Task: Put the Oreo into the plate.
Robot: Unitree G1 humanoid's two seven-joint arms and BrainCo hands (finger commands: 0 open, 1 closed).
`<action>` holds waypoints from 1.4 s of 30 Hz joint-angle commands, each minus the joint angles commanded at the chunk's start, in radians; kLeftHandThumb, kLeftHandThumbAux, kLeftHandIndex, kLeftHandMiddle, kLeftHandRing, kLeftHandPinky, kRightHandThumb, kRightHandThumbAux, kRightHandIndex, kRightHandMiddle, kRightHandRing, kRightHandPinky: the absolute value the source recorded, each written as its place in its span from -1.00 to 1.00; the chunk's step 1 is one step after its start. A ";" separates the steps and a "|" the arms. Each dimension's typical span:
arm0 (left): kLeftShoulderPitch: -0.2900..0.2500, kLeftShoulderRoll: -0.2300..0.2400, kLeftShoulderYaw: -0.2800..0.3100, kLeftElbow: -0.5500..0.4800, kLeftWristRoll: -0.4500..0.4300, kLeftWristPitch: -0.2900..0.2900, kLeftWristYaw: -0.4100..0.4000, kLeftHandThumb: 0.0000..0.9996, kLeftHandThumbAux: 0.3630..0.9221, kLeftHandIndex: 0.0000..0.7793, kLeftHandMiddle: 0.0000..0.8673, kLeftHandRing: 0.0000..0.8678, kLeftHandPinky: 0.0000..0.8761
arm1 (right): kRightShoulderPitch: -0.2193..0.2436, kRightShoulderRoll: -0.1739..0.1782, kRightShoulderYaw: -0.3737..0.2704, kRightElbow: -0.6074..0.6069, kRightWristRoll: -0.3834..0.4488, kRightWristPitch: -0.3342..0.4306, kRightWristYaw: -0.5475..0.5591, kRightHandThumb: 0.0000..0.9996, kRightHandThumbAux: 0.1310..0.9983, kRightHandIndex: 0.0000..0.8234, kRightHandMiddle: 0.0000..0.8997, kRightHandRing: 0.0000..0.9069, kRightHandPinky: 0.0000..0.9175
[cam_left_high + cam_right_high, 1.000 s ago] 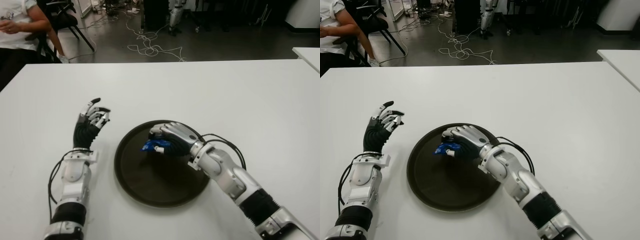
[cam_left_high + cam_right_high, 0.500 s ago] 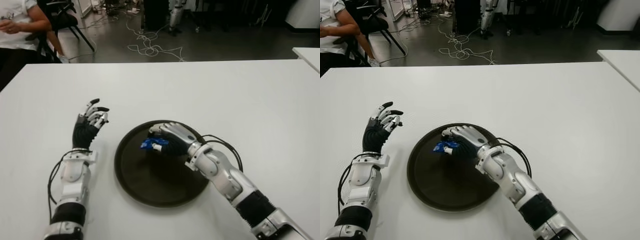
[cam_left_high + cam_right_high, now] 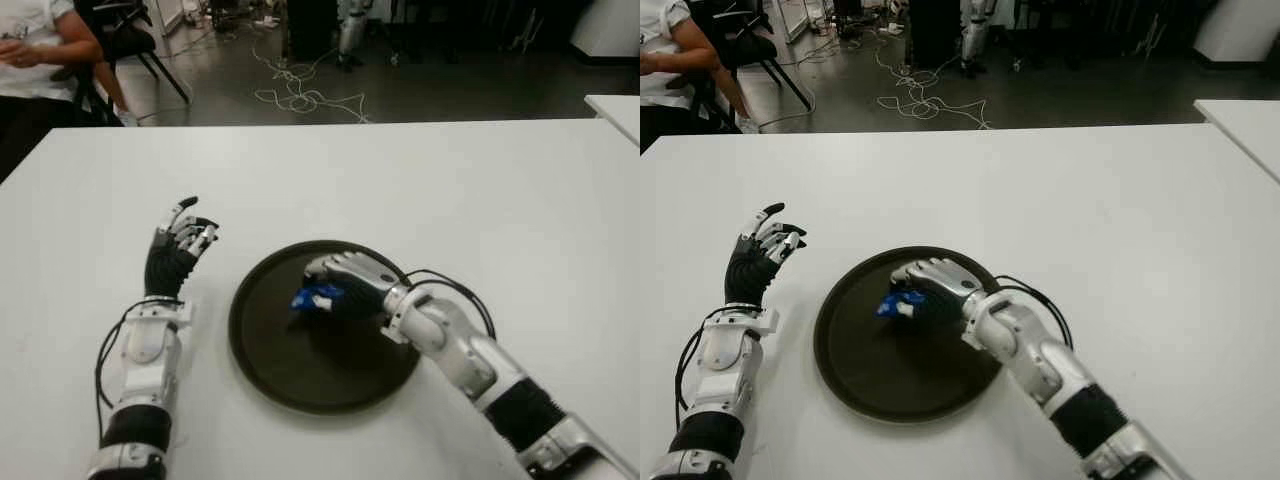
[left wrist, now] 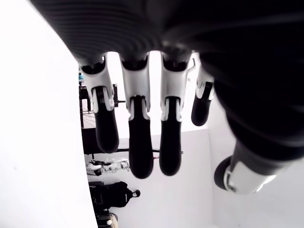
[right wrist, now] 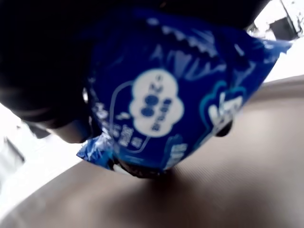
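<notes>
**Oreo packet held over the plate, right hand closed on it**

Far left, beyond the table edge: a seated person in a white top [image 3: 35,40], beside a black chair [image 3: 125,35]. Loose white cables [image 3: 300,95] lie on the dark floor behind the table.

My left hand [image 3: 180,240] shows over the white table [image 3: 480,190], to the left of the plate and apart from it. It is raised with the palm turned inward. In the left wrist view, its black-tipped fingers [image 4: 140,142] hang relaxed and slightly bent, side by side, with the thumb apart from them. The hand holds nothing and touches nothing that I can see.

The round dark brown plate [image 3: 270,370] sits flat on the table in front of me, between my two hands.

The small blue foil Oreo packet [image 3: 312,297] is above the far half of the plate, inside its rim. My right hand [image 3: 345,285] reaches in from the right, fingers curled down over the packet and closed on it; only the packet's left end sticks out past the fingertips. In the right wrist view the packet [image 5: 180,109] fills the frame, with the plate surface just beneath it. The printing on it is white on blue: a cloud-shaped panel with small round marks, and some lettering below it too blurred to read. No brand name can be read. I cannot tell whether the packet touches the plate.
</notes>
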 joint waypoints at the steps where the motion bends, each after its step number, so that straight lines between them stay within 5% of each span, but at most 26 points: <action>1: -0.001 -0.001 0.001 0.001 -0.001 -0.001 0.000 1.00 -0.04 -0.49 0.08 0.08 -0.34 | -0.002 -0.003 0.003 -0.003 -0.005 0.003 0.009 -0.49 -0.16 -0.88 -0.85 -0.85 -0.90; 8: -0.009 0.002 0.006 0.019 -0.010 -0.009 -0.008 1.00 -0.01 -0.49 -0.05 0.17 -0.40 | -0.004 -0.020 0.008 -0.024 -0.017 0.030 0.067 -0.80 -0.33 -0.99 -0.99 -0.99 -0.99; 17: -0.009 0.007 0.012 0.017 -0.013 0.016 -0.015 1.00 -0.03 -0.50 0.02 0.13 -0.16 | -0.006 -0.055 -0.070 -0.005 0.043 0.038 0.082 -0.99 -0.48 -1.00 -1.00 -1.00 -1.00; 21: -0.013 0.014 0.009 0.020 0.003 0.032 -0.005 1.00 -0.01 -0.50 -0.06 0.19 -0.13 | -0.023 -0.079 -0.179 0.018 0.108 0.017 0.014 -1.00 -0.52 -1.00 -1.00 -1.00 -1.00; 25: -0.019 0.015 0.010 0.023 0.004 0.043 -0.006 1.00 0.00 -0.48 -0.10 0.21 -0.12 | -0.026 -0.044 -0.303 0.099 0.171 -0.037 -0.186 -0.98 -0.50 -1.00 -1.00 -1.00 -0.98; 26: -0.020 0.012 0.010 0.023 0.000 0.048 -0.008 1.00 0.00 -0.47 -0.10 0.21 -0.12 | -0.037 -0.014 -0.394 0.165 0.261 -0.101 -0.274 -0.97 -0.48 -1.00 -1.00 -1.00 -0.96; 28: -0.022 0.009 0.011 0.023 -0.003 0.056 -0.009 1.00 0.00 -0.46 -0.11 0.22 -0.14 | -0.066 0.032 -0.525 0.282 0.403 -0.198 -0.380 -0.90 -0.36 -0.93 -0.78 -0.77 -0.71; 32: -0.030 0.010 0.010 0.031 0.003 0.064 -0.001 1.00 0.00 -0.46 -0.11 0.21 -0.10 | -0.122 0.069 -0.658 0.468 0.582 -0.304 -0.414 -0.61 -0.06 -0.64 -0.42 -0.37 -0.28; 36: -0.044 0.018 0.010 0.061 0.018 0.047 0.006 1.00 0.00 -0.46 -0.11 0.21 -0.06 | -0.128 0.106 -0.736 0.573 0.694 -0.321 -0.412 -0.44 0.09 -0.47 -0.28 -0.22 -0.13; 38: -0.050 0.023 0.009 0.079 0.022 0.034 0.004 1.00 -0.03 -0.49 0.00 0.13 -0.07 | -0.118 0.131 -0.763 0.650 0.736 -0.304 -0.403 0.03 0.25 -0.20 -0.19 -0.10 0.02; 42: -0.057 0.029 0.009 0.098 0.024 0.028 -0.001 1.00 -0.02 -0.50 -0.03 0.16 -0.09 | -0.138 0.131 -0.786 0.789 0.767 -0.289 -0.369 0.27 0.34 -0.06 -0.13 -0.02 0.11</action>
